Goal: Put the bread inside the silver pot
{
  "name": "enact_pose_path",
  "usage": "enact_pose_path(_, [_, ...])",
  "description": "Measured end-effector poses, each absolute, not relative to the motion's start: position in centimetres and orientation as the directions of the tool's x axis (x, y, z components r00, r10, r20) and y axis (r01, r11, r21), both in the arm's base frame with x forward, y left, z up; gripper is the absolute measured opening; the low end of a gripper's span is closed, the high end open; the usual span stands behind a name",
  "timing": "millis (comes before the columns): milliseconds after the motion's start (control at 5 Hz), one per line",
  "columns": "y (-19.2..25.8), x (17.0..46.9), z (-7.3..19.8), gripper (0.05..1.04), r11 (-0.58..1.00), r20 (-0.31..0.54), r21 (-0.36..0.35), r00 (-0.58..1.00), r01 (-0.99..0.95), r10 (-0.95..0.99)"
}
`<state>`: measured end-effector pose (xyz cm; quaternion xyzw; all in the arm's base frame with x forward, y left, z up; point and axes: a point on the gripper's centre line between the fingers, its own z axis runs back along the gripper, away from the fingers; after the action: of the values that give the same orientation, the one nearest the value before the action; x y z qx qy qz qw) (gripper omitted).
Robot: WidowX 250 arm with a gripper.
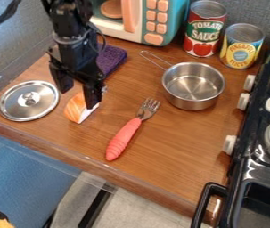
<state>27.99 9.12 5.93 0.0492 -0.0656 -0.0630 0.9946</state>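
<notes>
My gripper hangs over the left part of the counter with its fingers apart, so it is open. Just below it lies a small orange-and-white wedge-shaped food piece, partly covered by the right finger; whether they touch I cannot tell. It looks more like salmon than bread. The silver pot stands upright at the back right of the counter, its inside bare and its wire handle pointing to the upper left.
A silver lid lies left of the food piece. A fork with a coral handle lies mid-counter. Behind are a purple cloth, a toy microwave and two cans, tomato and pineapple. The black stove borders the right.
</notes>
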Motion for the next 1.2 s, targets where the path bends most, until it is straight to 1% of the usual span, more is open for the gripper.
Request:
enact_pose_path(200, [9.3,27.9,4.2,1.001,0.988,0.112,0.116,0.987,0.103,-0.116])
enact_pose_path(400, [9.2,27.7,2.9,0.952,0.991,0.084,0.098,0.991,0.092,-0.1])
enact_pose_path(600, [9.2,27.8,2.7,0.666,0.992,0.08,0.092,0.992,0.089,-0.097])
enact_pose_path(800, [9.0,27.7,3.1,0.594,0.992,0.076,0.078,0.992,0.096,-0.102])
enact_pose_path(1000, [7.8,29.0,7.0,0.594,0.995,0.132,0.058,0.987,0.082,-0.089])
enact_pose_path(1200, [3.6,31.7,10.0,0.594,0.994,0.177,0.007,0.978,0.106,-0.106])
